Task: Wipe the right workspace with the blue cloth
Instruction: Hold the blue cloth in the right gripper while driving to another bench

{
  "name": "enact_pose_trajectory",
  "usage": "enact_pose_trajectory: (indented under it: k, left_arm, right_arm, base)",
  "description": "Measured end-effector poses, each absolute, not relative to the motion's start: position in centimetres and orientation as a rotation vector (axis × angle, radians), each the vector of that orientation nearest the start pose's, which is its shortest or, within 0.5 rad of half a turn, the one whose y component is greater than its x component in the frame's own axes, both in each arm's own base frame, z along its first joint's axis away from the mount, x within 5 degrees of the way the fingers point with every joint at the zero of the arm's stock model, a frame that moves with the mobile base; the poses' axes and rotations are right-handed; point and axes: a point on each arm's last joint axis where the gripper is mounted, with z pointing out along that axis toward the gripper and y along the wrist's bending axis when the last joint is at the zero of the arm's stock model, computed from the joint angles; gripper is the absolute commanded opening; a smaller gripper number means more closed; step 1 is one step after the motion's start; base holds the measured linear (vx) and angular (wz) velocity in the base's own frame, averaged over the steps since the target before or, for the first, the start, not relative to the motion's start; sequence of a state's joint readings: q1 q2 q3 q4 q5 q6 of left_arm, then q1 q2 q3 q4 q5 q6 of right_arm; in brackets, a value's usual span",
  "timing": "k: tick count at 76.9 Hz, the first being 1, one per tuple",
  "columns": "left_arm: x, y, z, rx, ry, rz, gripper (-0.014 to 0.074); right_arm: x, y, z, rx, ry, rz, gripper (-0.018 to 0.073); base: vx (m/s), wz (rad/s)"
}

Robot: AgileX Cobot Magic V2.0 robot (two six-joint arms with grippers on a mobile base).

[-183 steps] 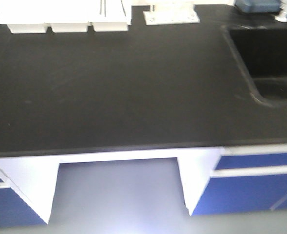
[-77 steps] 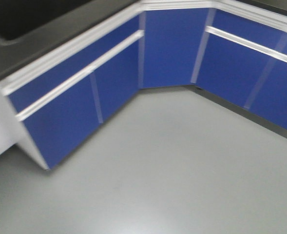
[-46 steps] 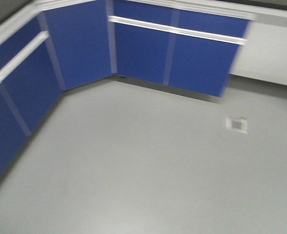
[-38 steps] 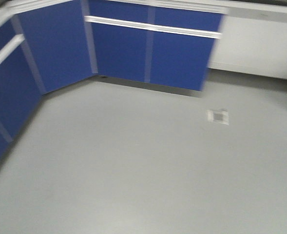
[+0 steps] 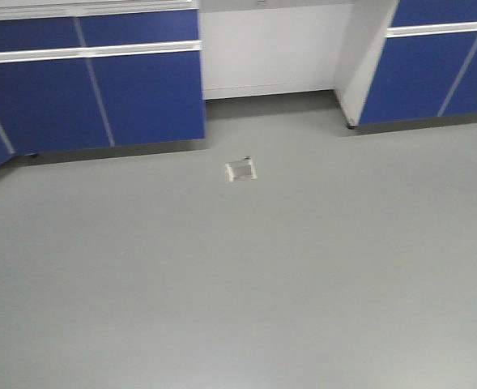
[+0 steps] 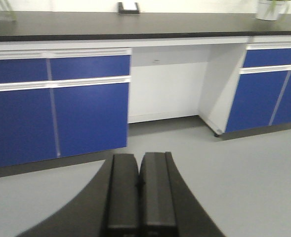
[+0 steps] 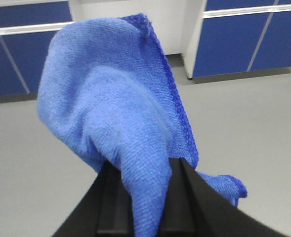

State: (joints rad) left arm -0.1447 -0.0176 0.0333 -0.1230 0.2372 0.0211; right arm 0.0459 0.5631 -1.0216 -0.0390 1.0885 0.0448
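We have the blue cloth right in front of the right wrist camera, filling most of that view. It is a bright royal blue, soft and nappy, with a fine ribbed weave and a darker stitched hem running down its right edge. It rises from the right gripper in one big rumpled fold. A rounded hump sits on the left, a peak is at the top, and a small corner flops out low on the right. The two black fingers are pinching the lower, bunched part of the fabric between them. Behind the cloth we see grey floor and blue cupboard doors.

Over on the left wrist view, the left gripper has its fingers pressed together, pad against pad, holding nothing. Beyond it, on the far side of the room, runs the black benchtop with its thin pale front edge. A small black-framed socket sits at the back of it, and a pale pot is at the far right. Under the bench are blue cupboards with white rails, and a white knee recess lies between the two blocks.

The front camera looks down at the grey floor. A small square plate is set into it, near the recess. The same blue cupboards line the far edge. The cloth is up in the right gripper, not on the benchtop.
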Motion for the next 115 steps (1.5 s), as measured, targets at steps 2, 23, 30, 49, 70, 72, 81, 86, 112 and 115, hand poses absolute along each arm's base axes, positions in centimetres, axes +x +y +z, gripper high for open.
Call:
enact_pose_trajectory:
  k: [2, 23, 30, 49, 70, 72, 81, 86, 112, 115]
  left_arm:
    - [5.4, -1.1, 18.2, 0.061, 1.738, -0.204, -0.0006]
    - [5.4, -1.1, 18.2, 0.061, 1.738, -0.204, -0.0006]
    - [5.4, -1.1, 18.2, 0.061, 1.738, -0.204, -0.0006]
    - [5.4, -1.1, 18.2, 0.061, 1.738, -0.204, -0.0006]
    - [5.4, -1.1, 18.2, 0.061, 1.738, -0.204, -0.0006]
    - [5.4, -1.1, 18.2, 0.061, 1.738, -0.204, -0.0006]
    - [5.4, -1.1, 18.2, 0.061, 1.738, -0.204, -0.0006]
    - [5.4, -1.1, 18.2, 0.061, 1.738, -0.204, -0.0006]
    - [5.4, -1.1, 18.2, 0.061, 1.738, -0.204, -0.0006]
    - [5.4, -1.1, 18.2, 0.061, 1.738, -0.204, -0.0006]
  right_arm:
    - [6.0, 0.0, 40.9, 0.001, 2.104, 0.007, -0.0004]
    - [3.2, -0.2, 41.3, 0.003, 2.006, 0.012, -0.0004]
    - [2.4, -0.2, 41.4, 0.003, 1.980, 0.013, -0.0004]
    - [1.5, -0.2, 41.5, 0.004, 1.950, 0.015, -0.0004]
    - [1.5, -0.2, 41.5, 0.004, 1.950, 0.015, -0.0004]
    - [1.5, -0.2, 41.5, 0.004, 1.950, 0.015, -0.0004]
    - [1.5, -0.2, 41.5, 0.004, 1.950, 0.015, -0.0004]
    - [1.5, -0.2, 41.5, 0.004, 1.950, 0.015, -0.0004]
    - [1.5, -0.2, 41.5, 0.004, 1.950, 0.015, -0.0004]
    - [1.5, -0.2, 41.5, 0.004, 1.950, 0.015, -0.0004]
  base:
    - [0.07, -0.48]
    - [0.12, -0.47]
    - [0.15, -0.49]
    - [0.15, -0.44]
    - [0.15, -0.32]
    - [0.15, -0.24]
    - [0.15, -0.17]
    - [0.16, -0.06]
    - [0.17, 0.16]
    - [0.20, 0.32]
